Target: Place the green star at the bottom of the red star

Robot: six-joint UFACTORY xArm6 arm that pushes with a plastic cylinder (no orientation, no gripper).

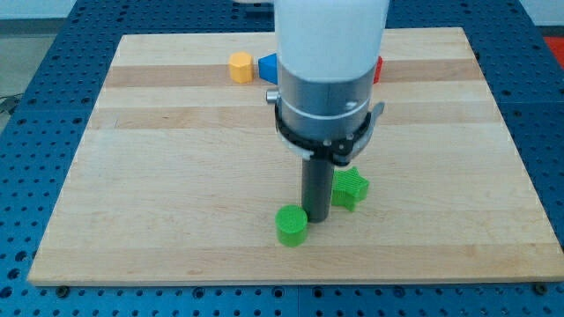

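Observation:
My tip (316, 218) rests on the board near the view's bottom centre, between two green blocks. The green star (351, 188) lies just to the tip's right, close to or touching the rod. A green round block (291, 225) lies just to the tip's lower left. A red block (378, 69) shows only as a sliver at the view's top, behind the arm's white body; its shape cannot be made out.
A yellow block (241, 67) and a blue block (268, 66) sit side by side near the board's top edge, the blue one partly hidden by the arm. The wooden board (132, 176) lies on a blue perforated table.

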